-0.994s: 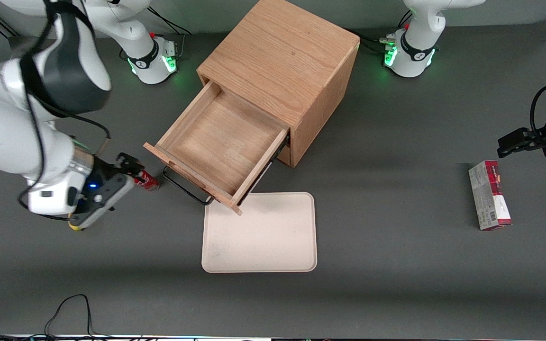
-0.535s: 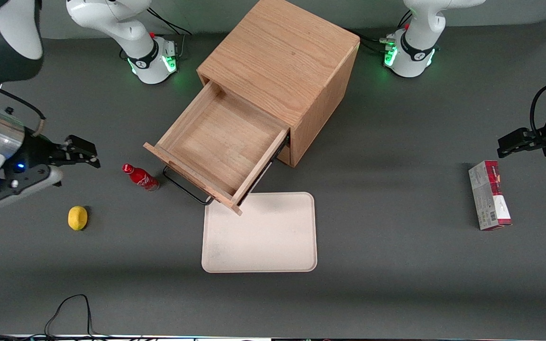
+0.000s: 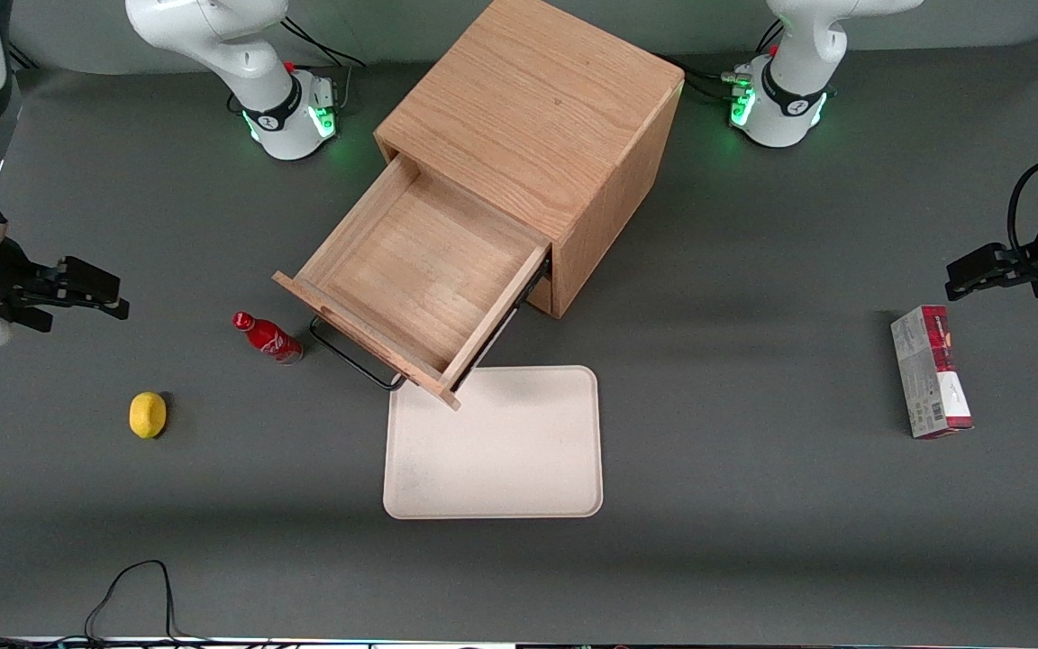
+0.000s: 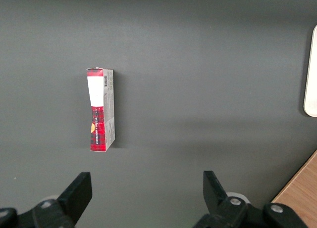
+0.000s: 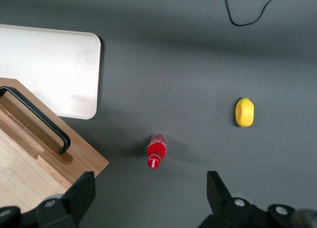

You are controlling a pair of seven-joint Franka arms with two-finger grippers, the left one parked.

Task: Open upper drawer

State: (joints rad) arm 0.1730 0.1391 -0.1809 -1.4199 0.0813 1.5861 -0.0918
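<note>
Nearest the front camera on the dark surface (image 3: 753, 541) lies a pale flat tray (image 3: 494, 443), its long sides running across the camera's view. One corner of the upper drawer (image 3: 420, 270) hangs just over the tray's edge. A lemon (image 3: 148, 415) sits toward the working arm's end of the surface, and a small red bottle (image 3: 267, 336) stands farther from the camera than the lemon, just beside the drawer's black wire handle (image 3: 355, 359). Toward the parked arm's end lies a red and grey carton (image 3: 930, 371).

Pulled well out of the oak cabinet (image 3: 537, 117), the upper drawer shows its bare wooden inside. Its long axis runs on a slant, with the front panel and handle pointing toward the camera and toward the working arm's end. The cabinet stands farther from the camera than the tray.

Well apart from the drawer, at the working arm's end, the gripper (image 3: 91, 288) hovers above the surface with its jaws spread wide, gripping nothing.
</note>
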